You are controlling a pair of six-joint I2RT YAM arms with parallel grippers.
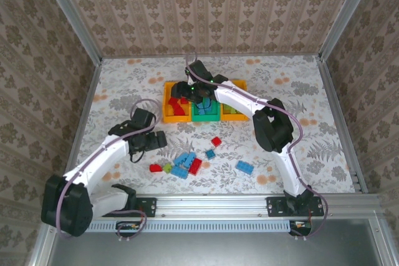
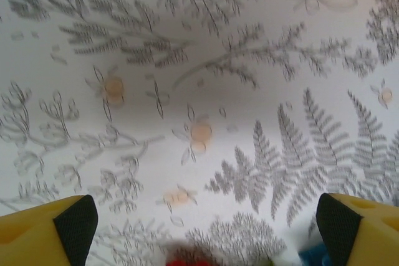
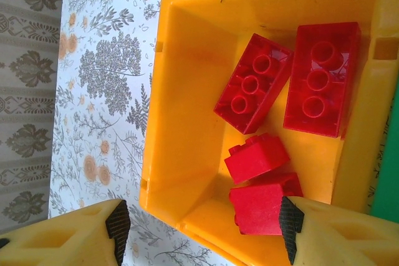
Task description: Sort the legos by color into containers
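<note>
Now: right pincer (image 3: 202,225) open, fingers spread above left orange bin (image 3: 163,91), far centre of surface (image 1: 299,91); four red legos (image 3: 319,79) inside. Left pincer (image 2: 206,222) wide open, low over surface, just left of loose legos (image 1: 187,165). Green bin (image 1: 204,115) between left and right orange bin (image 1: 242,85).

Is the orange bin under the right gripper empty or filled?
Not empty: the orange bin holds several red bricks lying on its floor.

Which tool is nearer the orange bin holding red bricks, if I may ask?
Right: the right tool hangs over the orange bin; the left tool is well short of it.
</note>
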